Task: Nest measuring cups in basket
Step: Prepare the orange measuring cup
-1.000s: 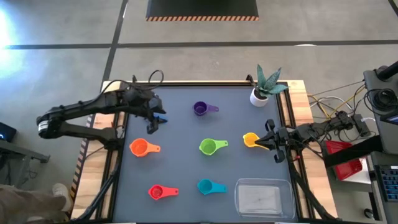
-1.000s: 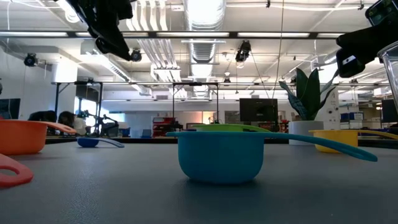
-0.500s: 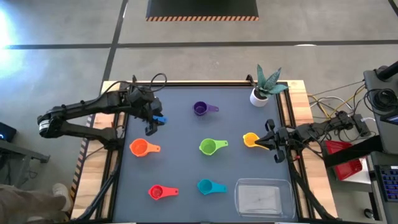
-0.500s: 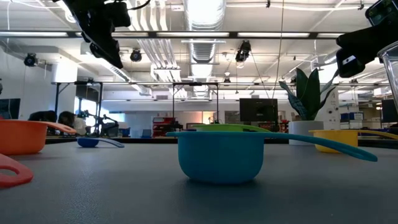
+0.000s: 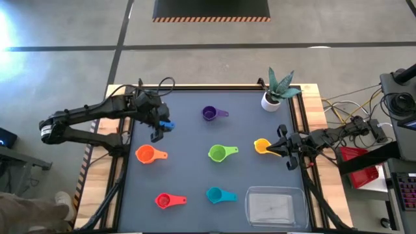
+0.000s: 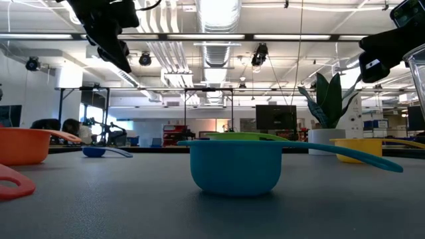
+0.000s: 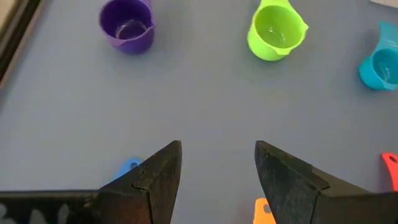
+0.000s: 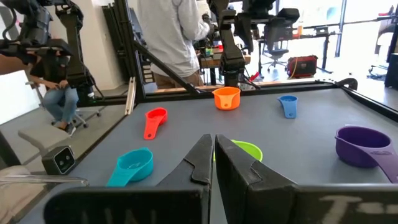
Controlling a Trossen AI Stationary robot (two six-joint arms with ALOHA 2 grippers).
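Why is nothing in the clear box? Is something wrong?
Nothing is tipped or spilled. The clear plastic basket is just empty; small plastic measuring cups like the teal one sit upright and spread apart. The open left tool hovers over the table.

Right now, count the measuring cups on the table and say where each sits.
7. Blue cup by the left claw; purple at the back; orange left; green centre; yellow by the right claw; red and teal in front. None in the basket.
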